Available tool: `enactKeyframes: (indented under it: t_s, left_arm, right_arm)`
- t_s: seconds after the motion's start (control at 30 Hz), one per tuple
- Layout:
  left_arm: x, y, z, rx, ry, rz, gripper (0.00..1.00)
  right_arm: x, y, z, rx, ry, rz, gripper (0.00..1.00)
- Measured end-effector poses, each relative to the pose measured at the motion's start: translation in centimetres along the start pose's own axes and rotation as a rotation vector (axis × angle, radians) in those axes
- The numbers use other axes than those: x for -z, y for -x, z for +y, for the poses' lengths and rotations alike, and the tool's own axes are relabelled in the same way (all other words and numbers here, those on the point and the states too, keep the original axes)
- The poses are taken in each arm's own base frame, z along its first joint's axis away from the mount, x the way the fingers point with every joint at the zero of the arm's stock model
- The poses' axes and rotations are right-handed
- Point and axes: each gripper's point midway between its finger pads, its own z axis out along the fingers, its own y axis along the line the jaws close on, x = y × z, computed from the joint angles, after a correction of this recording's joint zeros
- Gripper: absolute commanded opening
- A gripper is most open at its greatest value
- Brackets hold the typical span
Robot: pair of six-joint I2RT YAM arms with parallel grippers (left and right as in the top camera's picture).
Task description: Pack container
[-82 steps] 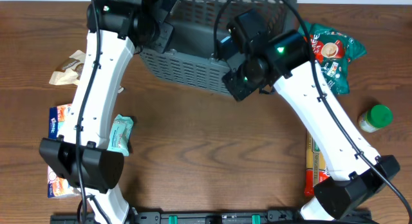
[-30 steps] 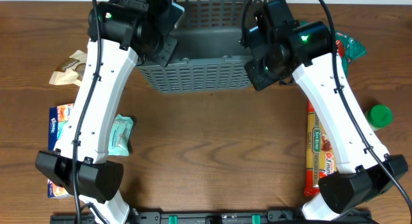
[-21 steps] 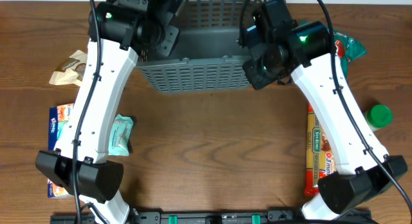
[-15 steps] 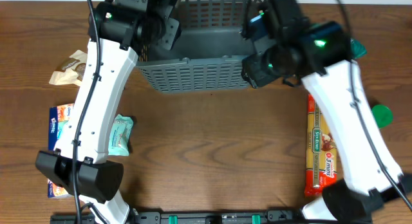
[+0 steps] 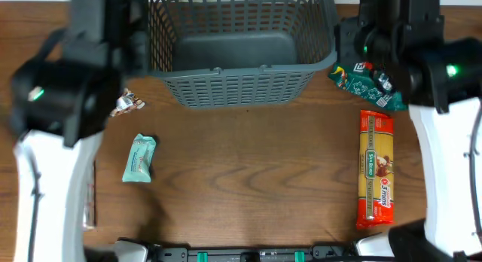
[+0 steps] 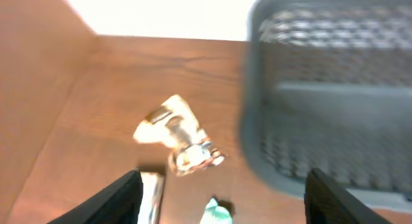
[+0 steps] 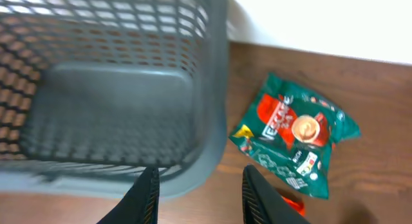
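I hold my left gripper (image 6: 222, 180) spread wide and right gripper (image 7: 199, 176) partly open, both empty, flanking the large dark grey slotted plastic basket (image 5: 237, 89) that sits bare at twelve o'clock on the counter (image 5: 248, 179), ready, I judge, to fetch goods like the green coffee pouch (image 7: 293, 143) at two o'clock.

Open from above into the container (image 5: 237, 89), lattice-walled all round, with a green packet (image 5: 369, 83) close off its right corner, a crumpled wrapper (image 5: 128, 104) off its left, bare table (image 5: 248, 179) in front.
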Motion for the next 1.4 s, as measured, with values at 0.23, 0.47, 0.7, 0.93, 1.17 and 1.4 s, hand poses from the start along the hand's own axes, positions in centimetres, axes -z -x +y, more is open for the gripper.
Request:
enactKeyframes:
  t_s: [0.23,0.47,0.7,0.93,1.17,1.4]
  left_arm:
    - [1.1,-1.2,3.2,0.135,0.077,0.026,0.66]
    - [-0.1,-1.5,2.8,0.143,0.085,0.056,0.66]
    - [-0.2,-1.5,2.8,0.152,0.087,0.060,0.66]
    - [-0.1,-1.8,2.8,0.150,0.090,0.069,0.66]
    - [-0.1,-1.8,2.8,0.150,0.090,0.069,0.66]
    - [-0.1,-1.8,2.8,0.150,0.090,0.069,0.67]
  right_arm:
    - [-6.0,-1.9,0.9,0.007,0.022,0.144,0.29]
    - [-8.6,-3.5,1.9,0.015,0.061,0.234,0.28]
    - [-8.5,-4.5,2.2,0.025,0.079,0.274,0.08]
    - [-7.9,-6.3,2.3,0.031,0.090,0.352,0.03]
    - [-7.4,-7.6,2.1,0.035,0.088,0.411,0.03]
    - [-7.7,-7.0,2.2,0.037,0.089,0.384,0.36]
